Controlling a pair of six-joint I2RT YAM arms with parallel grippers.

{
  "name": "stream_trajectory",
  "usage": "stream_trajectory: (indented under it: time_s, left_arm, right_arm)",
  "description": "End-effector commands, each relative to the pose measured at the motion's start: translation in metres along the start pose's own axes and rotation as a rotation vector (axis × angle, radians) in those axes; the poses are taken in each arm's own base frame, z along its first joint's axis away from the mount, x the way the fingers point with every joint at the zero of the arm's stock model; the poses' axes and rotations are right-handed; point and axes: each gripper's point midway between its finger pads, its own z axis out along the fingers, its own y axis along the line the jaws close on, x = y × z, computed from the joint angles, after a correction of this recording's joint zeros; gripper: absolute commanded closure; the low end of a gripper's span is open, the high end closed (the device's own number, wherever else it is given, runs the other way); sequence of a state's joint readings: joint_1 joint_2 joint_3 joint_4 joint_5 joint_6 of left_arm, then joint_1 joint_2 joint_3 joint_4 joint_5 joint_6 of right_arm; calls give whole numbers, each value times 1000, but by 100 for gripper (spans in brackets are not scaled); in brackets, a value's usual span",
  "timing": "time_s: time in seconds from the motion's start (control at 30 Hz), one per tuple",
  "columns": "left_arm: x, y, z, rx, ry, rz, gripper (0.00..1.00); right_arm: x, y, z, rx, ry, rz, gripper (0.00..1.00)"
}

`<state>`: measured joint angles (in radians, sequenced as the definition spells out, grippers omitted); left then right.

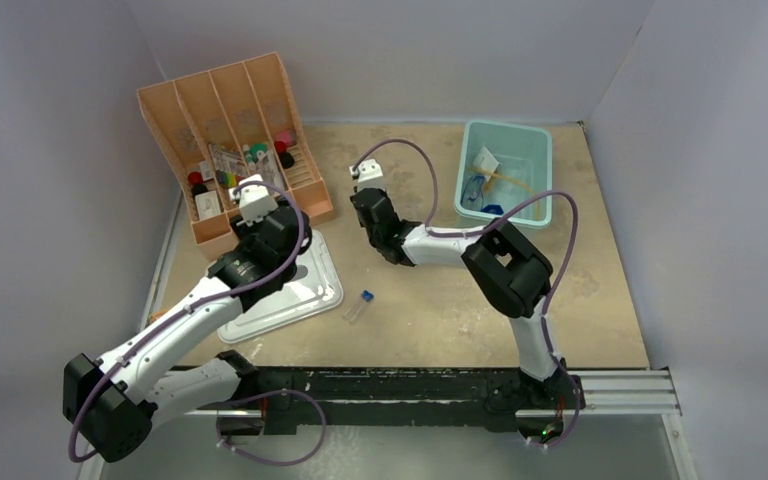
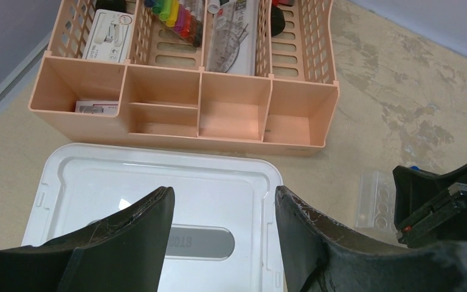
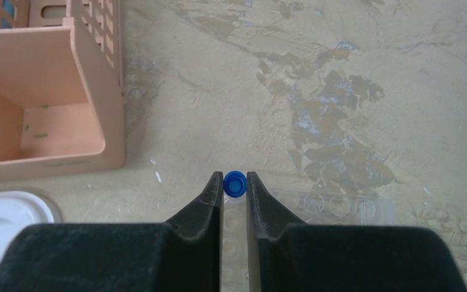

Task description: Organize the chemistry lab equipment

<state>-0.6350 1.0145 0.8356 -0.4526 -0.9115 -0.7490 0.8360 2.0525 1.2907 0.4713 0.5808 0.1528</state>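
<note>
Blue-capped test tube [image 3: 235, 185], held in right gripper [image 3: 235, 180], rack [image 3: 334, 207] adj.

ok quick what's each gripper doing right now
left gripper: open, holding nothing, over the lid
right gripper: shut on a blue-capped test tube

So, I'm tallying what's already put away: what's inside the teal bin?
The teal bin holds a small white packet, a tan rubber tube, blue-framed goggles and a blue piece. Whatever lies beneath them is covered.
</note>
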Motion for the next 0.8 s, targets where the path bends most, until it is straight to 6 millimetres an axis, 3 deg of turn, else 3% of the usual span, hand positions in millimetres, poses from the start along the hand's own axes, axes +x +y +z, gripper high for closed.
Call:
stream_trajectory:
  time_s: [0.0,0.13,0.33,0.43,0.57,0.77]
  left_arm:
    - [-11,-8,2,14,-29,-46,39]
    - [-9,-8,2,13,-19,-27,39]
    - [-2,-7,3,17,-7,-21,39]
    - [-1,-8,3,21,-4,-22,39]
    - [0,-9,4,22,-2,-21,39]
    - [0,-11,4,28,0,-20,39]
  right_arm:
    - [-7,-4,6,56,-2,-3,96]
    - [-7,10,0,-19,60,73,96]
    - [-6,9,3,-24,152,112,95]
    - [3,7,7,-10,192,86,94]
    - [6,11,9,-27,196,73,89]
    - [-6,14,7,-55,166,86,80]
